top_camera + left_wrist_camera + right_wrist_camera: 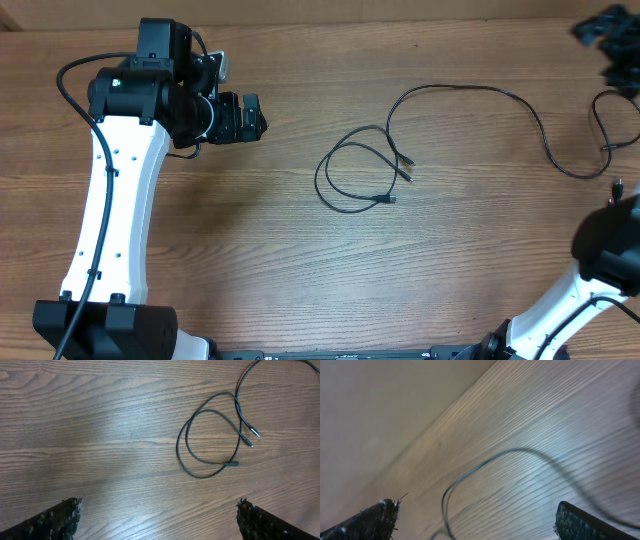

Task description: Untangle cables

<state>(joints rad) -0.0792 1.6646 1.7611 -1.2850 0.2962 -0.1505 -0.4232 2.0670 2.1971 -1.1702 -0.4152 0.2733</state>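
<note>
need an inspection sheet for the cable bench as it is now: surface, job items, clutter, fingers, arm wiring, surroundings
Surface: wood-grain table, no marks or spills seen.
Job's things: looped cable mid-table, crossing itself; long cable arcs from it toward the right edge, overlapping it at the loop's top. Three small plugs lie close together beside the loop.
Clutter: nothing seen.
Grippers: left gripper fingers wide apart, nothing held, above the table left of the loop. Right gripper fingers wide apart, nothing held, thin cord below it, view blurred.
Cables: thick black arm wiring on the left arm, apart from the job's cables.
Surroundings: plain pale surface beyond the table edge.
</note>
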